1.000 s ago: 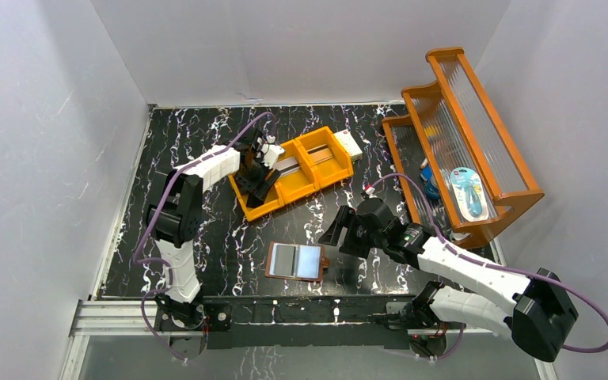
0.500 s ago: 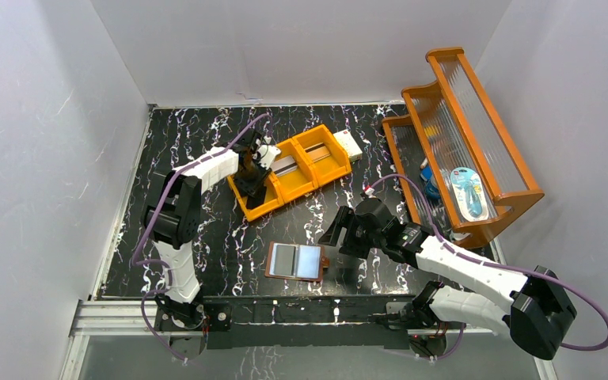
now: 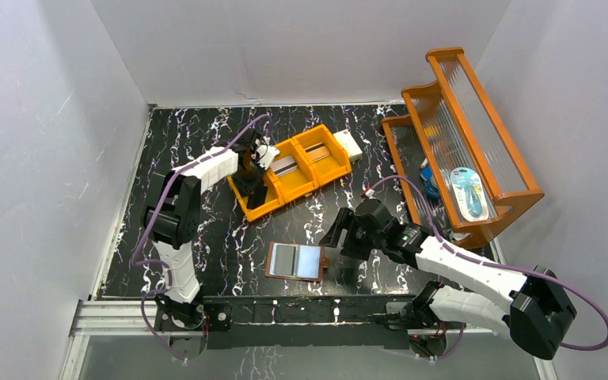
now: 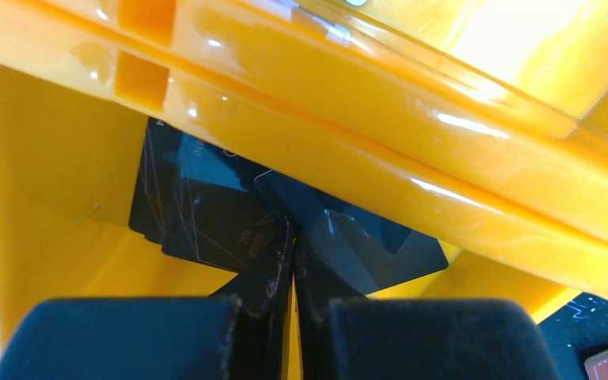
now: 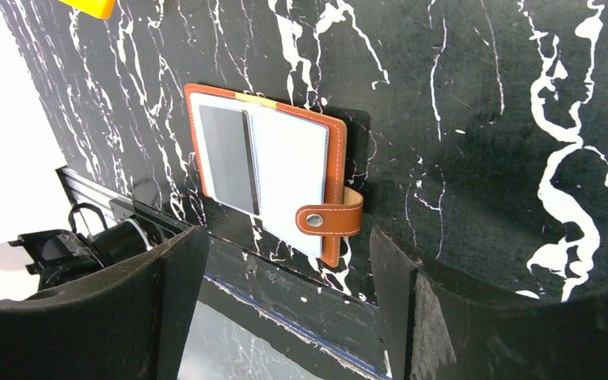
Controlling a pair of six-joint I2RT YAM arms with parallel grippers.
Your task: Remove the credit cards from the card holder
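Brown leather bifold card holder point(image 5: 328, 170): lies open on the black marbled tabletop point(image 5: 475, 158) near its front edge. One grey-silver credit card point(image 5: 228, 158) rests on an inner face.
Black credit cards point(image 4: 206, 214): in the end compartment of the orange plastic tray point(image 4: 380, 166).
The left gripper point(image 4: 293, 241): jaws all but closed, tips on those cards, nothing visibly pinched.
The right gripper point(image 5: 285, 317): spread wide, empty, raised just to the right of the holder.
Likely hazards: the unpinned holder slides or lifts with the card, or the tips catch leather.
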